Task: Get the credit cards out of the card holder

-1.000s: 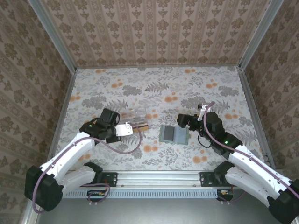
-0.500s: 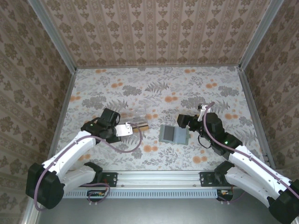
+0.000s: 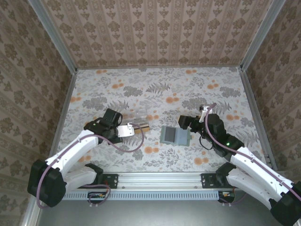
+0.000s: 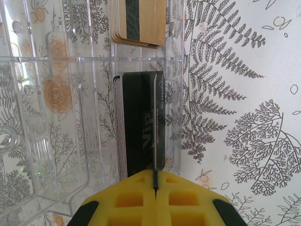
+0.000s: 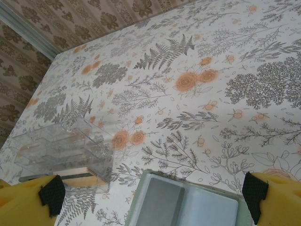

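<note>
– Two grippers: what's changing?
– My left gripper [image 4: 155, 187], clenching a black card [image 4: 154, 141] over the clear case [image 4: 70, 117], is inching downward; my right gripper [image 5: 153, 200] is hanging released above the card holder [image 3: 175, 135], toward the table's [image 3: 155, 89] near edge.

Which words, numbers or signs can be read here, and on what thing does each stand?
"VIP", sideways and partly hidden, on the black card lying in the clear case.
Small white print along that card's edge: too small to read.
Tan-orange cards: dark stripe, no text seen.
</note>
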`<state>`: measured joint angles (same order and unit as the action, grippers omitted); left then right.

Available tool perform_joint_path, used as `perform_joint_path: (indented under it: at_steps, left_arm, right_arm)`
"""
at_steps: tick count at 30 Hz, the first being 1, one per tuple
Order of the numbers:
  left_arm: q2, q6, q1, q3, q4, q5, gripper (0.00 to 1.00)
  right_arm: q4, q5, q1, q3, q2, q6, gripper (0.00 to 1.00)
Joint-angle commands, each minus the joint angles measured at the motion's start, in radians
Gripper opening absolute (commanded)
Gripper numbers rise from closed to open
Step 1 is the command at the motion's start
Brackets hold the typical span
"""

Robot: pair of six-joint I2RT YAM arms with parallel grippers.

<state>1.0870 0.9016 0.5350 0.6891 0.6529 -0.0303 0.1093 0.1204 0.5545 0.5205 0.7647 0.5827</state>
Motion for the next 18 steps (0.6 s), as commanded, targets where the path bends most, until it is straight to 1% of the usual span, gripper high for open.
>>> perform_joint_path:
  at_steps: [1, 18]
  left_arm:
    - [0.017, -0.017, -0.007, 0.013, -0.002, -0.003, 0.0]
    - [0.056, -0.032, -0.01, -0.009, -0.051, -0.024, 0.0]
  right_arm:
    - [0.01, -0.007, 0.001, -0.01, -0.016, 0.016, 1.0]
    - [0.015, 0.004, -0.001, -0.014, -0.021, 0.018, 1.0]
